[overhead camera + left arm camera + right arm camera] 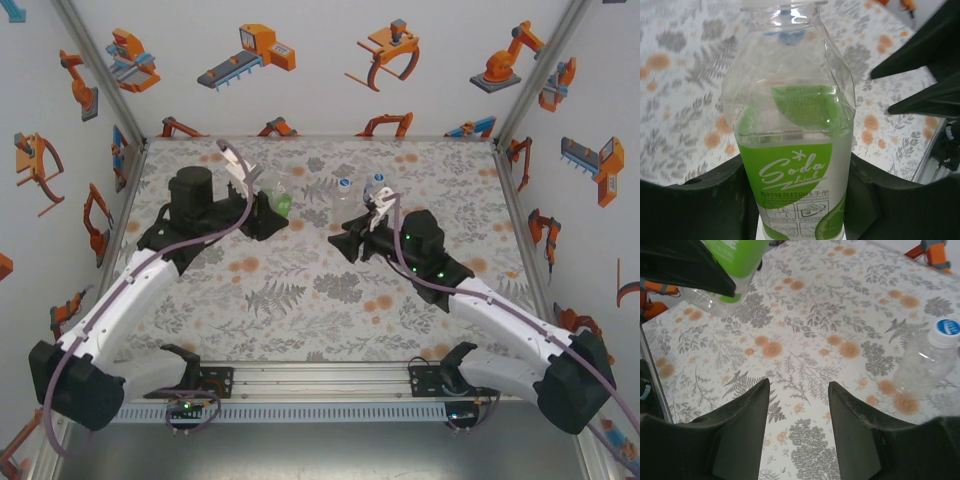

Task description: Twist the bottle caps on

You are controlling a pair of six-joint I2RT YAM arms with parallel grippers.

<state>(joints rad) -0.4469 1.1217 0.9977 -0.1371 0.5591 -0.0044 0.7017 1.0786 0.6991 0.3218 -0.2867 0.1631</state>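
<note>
Left gripper [799, 210]: jaws are clamping the green-labelled soda bottle [792, 140] low on its body, a finger pressing each side. The bottle is sitting over the far half of the floral mat [300, 290], left of centre.

Right gripper [799, 410]: jaws are standing parted, gripping nothing, with bare mat between them. A clear bottle [925, 367] wearing a blue-topped white cap [946, 331] is standing near, apart from the fingers.

Reaching left arm [110, 300] and right arm [510, 320] forward over the tabletop [300, 300]. Clamping left tool [799, 175] tight on green bottle [795, 100]. Holding right tool [799, 387] high, pointed toward the left arm, with fingers [745, 430] parted and empty.
</note>
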